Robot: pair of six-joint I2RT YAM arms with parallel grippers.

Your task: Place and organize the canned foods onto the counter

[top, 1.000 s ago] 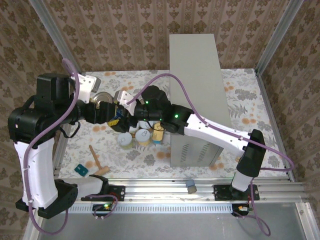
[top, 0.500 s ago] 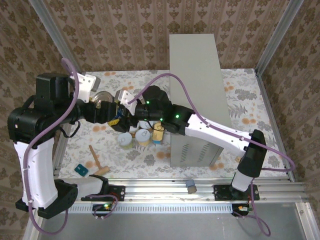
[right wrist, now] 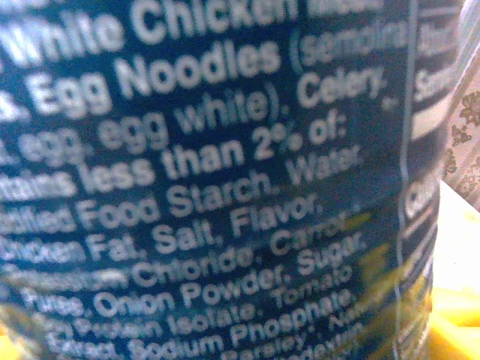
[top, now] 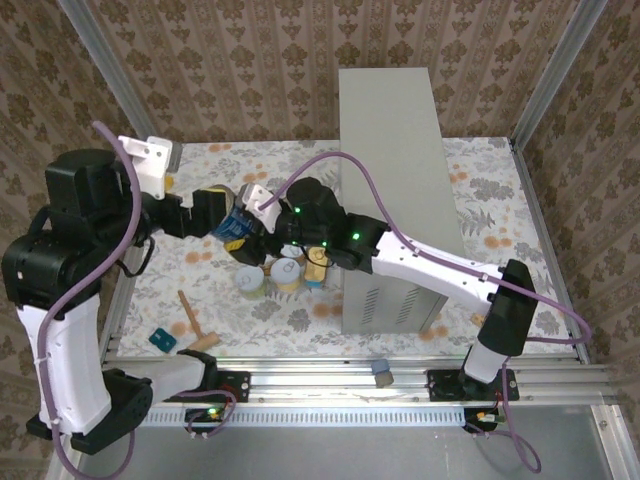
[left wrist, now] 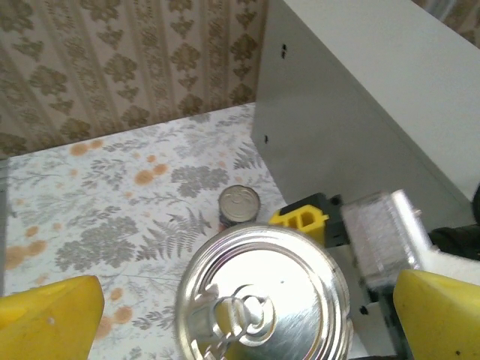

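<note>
Dark-blue can (right wrist: 210, 187) hangs above the table (top: 480, 190), left of the counter (top: 390, 120), clenched in my right claw (top: 246, 226). My left claw (left wrist: 241, 315) stands spread wide either side of its lid, gripping nothing. Several cans (top: 287, 272) wait on the table just nearer, beside the counter's left wall. No can sits on the counter's top, so I judge the job barely begun, with every can left to place.
</note>
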